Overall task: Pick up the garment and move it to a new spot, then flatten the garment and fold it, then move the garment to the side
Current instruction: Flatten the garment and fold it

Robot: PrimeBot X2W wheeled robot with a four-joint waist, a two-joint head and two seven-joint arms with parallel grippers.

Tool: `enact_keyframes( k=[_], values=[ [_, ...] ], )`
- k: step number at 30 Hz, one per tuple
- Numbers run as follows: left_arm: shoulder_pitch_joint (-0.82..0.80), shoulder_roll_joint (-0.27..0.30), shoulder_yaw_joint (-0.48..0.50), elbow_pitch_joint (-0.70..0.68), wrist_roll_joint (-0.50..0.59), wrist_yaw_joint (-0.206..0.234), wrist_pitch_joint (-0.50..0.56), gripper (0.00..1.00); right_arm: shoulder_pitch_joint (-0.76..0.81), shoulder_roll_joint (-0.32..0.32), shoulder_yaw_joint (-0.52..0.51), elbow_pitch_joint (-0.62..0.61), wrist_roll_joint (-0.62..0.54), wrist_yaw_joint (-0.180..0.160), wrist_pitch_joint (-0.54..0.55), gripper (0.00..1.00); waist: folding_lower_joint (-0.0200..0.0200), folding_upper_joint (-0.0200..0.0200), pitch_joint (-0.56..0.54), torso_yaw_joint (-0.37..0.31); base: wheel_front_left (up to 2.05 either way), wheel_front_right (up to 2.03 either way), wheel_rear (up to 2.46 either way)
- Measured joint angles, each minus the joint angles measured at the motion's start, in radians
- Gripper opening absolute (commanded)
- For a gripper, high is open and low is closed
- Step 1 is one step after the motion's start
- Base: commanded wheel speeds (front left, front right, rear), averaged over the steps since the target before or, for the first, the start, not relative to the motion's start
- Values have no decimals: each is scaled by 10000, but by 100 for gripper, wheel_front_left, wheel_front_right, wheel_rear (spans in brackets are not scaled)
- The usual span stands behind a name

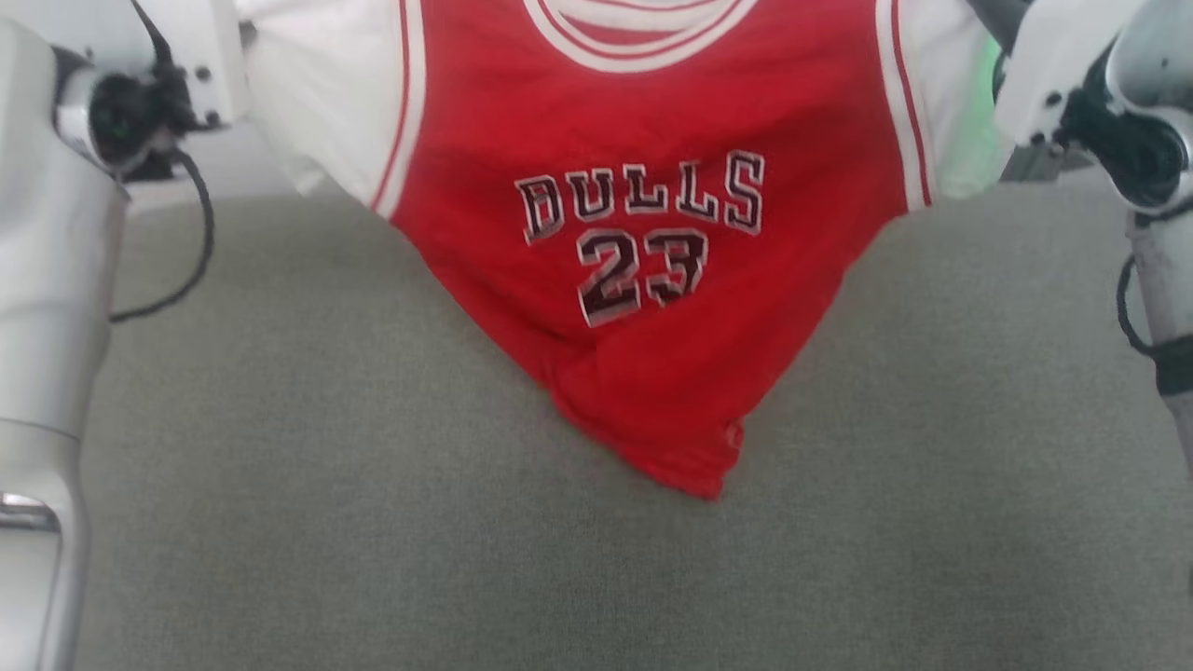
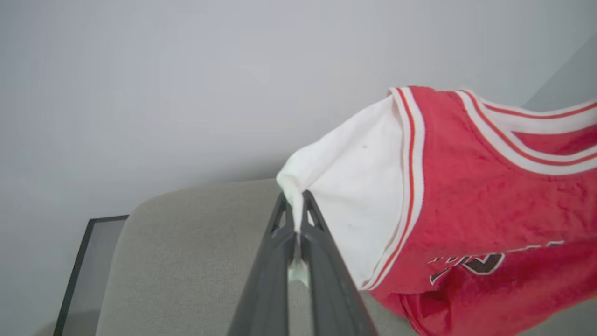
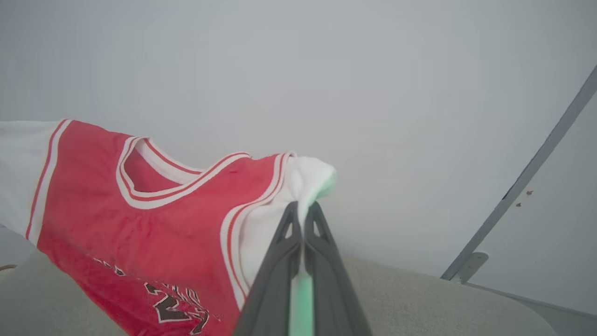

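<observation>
Currently strung between both arms over the grey cushion (image 1: 280, 485), hem seemingly brushing it: garment (image 1: 643, 308), left gripper (image 2: 295, 199) and right gripper (image 3: 303, 208) each pinched shut on a white sleeve tip (image 2: 326, 172); likely light, limp, grippy, so hold at sleeves, taut.

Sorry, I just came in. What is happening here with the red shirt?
The robot holds the garment up by its two white sleeves. The left gripper is shut on the tip of one sleeve, and the right gripper is shut on the tip of the other. The shirt hangs spread between them, its BULLS 23 front facing the head camera. Its bunched lower end seems to touch the grey cushion. It is not yet laid flat or folded.
</observation>
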Motion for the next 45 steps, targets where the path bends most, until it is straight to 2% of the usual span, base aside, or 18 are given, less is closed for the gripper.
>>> enact_keyframes(
  k=[7, 11, 16, 21, 30, 33, 34, 37, 41, 45],
  values=[
    [-826, 303, 127, -140, -8, 88, 54, 0, -927, 54, 364, 370, -12, 0, -148, 0, 0, 0, -632, -26, 0, 0, 0],
    [-1033, 345, 142, -140, -10, 86, -67, 0, -1289, 13, 456, 807, -217, 0, -476, 0, 0, 0, -640, -15, 0, 0, 0],
    [-1303, 370, 82, -192, 69, 21, -706, 0, -1863, -2, 556, 1546, -523, 0, -1235, 0, 1, 0, -377, 0, 0, 0, 0],
    [-2091, 244, 2, -295, 324, -17, -2006, 0, -3107, -190, 696, 2497, -1444, 0, -2978, 0, 0, 0, 537, 25, 0, 0, 0],
    [-3824, -146, -165, 113, 957, -75, -4769, 0, -5157, -38, 495, 4088, -3377, 0, -6243, 0, 1, 0, 2477, 92, 0, 0, 0],
    [-4307, -247, -209, 278, 1206, -52, -6090, 0, -5739, -21, 263, 4550, -4142, 0, -7361, 0, 0, 0, 3044, 132, 0, 0, 0],
    [-4553, -280, -263, 293, 1507, -52, -7313, 0, -6039, -15, 153, 4727, -4732, 0, -7820, 0, 0, 0, 3357, 174, 0, 0, 0],
    [-4683, -445, -384, 677, 1647, -46, -8395, 0, -6205, -27, 86, 4911, -5616, 0, -8115, 0, 0, 0, 3674, 291, 0, 0, 0],
    [-4316, -750, -602, 1467, 1515, -242, -8677, 0, -5817, 169, 199, 5386, -5975, 0, -8205, 0, 0, 0, 3695, 487, 0, 0, 0],
    [-3446, -934, -1011, 2132, 1241, -339, -8232, 0, -4945, 472, 268, 6050, -5427, 0, -8218, 0, 1, 0, 3413, 552, 0, 0, 0]
  ],
)
